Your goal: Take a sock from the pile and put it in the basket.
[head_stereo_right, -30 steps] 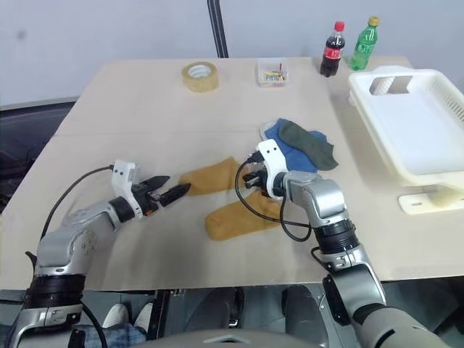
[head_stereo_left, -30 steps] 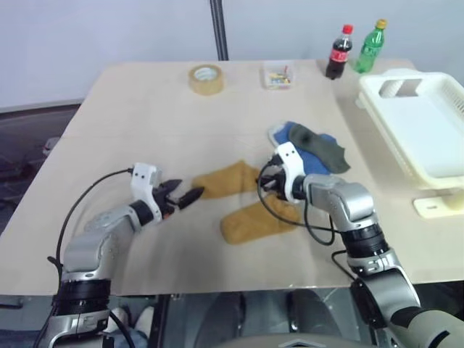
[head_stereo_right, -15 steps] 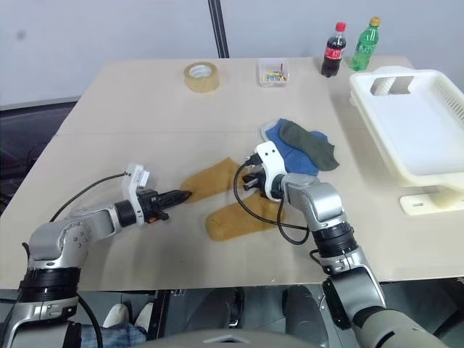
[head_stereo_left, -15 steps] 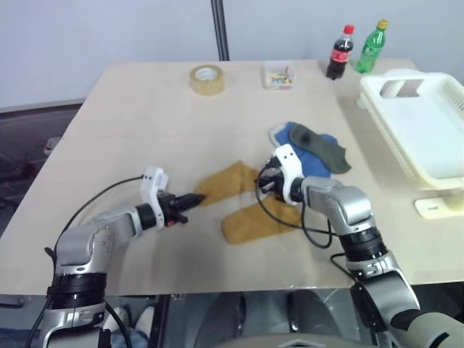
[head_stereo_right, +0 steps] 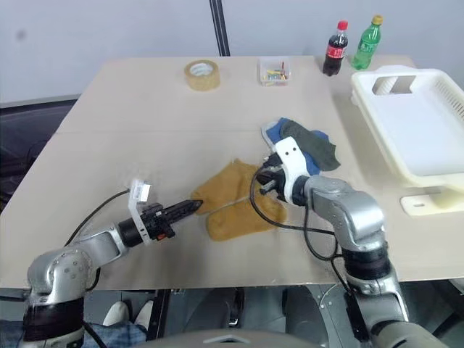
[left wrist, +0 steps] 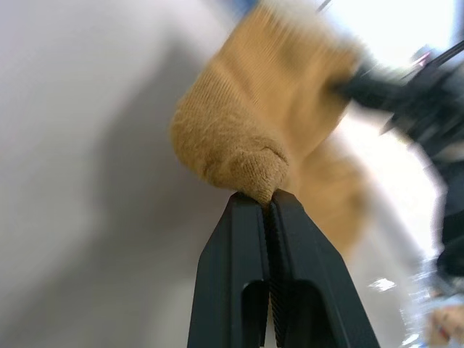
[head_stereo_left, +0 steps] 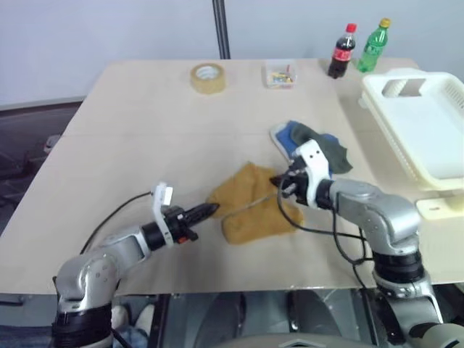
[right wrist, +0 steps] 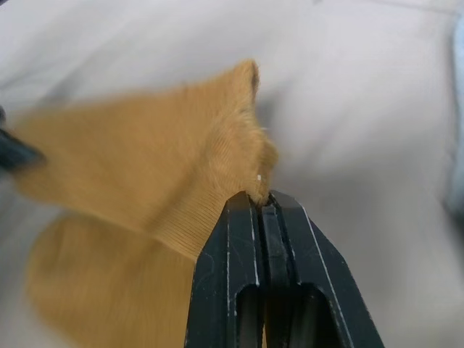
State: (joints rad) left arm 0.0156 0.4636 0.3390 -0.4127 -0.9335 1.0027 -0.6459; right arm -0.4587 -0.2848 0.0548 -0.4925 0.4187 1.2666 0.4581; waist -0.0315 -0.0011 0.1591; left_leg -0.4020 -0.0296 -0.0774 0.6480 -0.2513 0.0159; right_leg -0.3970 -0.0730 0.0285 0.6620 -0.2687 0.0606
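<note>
Beige table (head_stereo_left: 145,138) before grey wall (head_stereo_left: 109,29)

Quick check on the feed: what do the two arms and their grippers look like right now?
Both arms are silver-grey metal with black joint rings. Each gripper, left gripper and right gripper, has two slim black fingers, a white block mounted at the wrist, and a loose black cable looping back along the forearm.

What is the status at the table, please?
Left gripper shut on mustard sock, toe end. Right gripper shut on its cuff end. Sock stretched between them above a second yellow sock. Basket at right; way across open.
</note>
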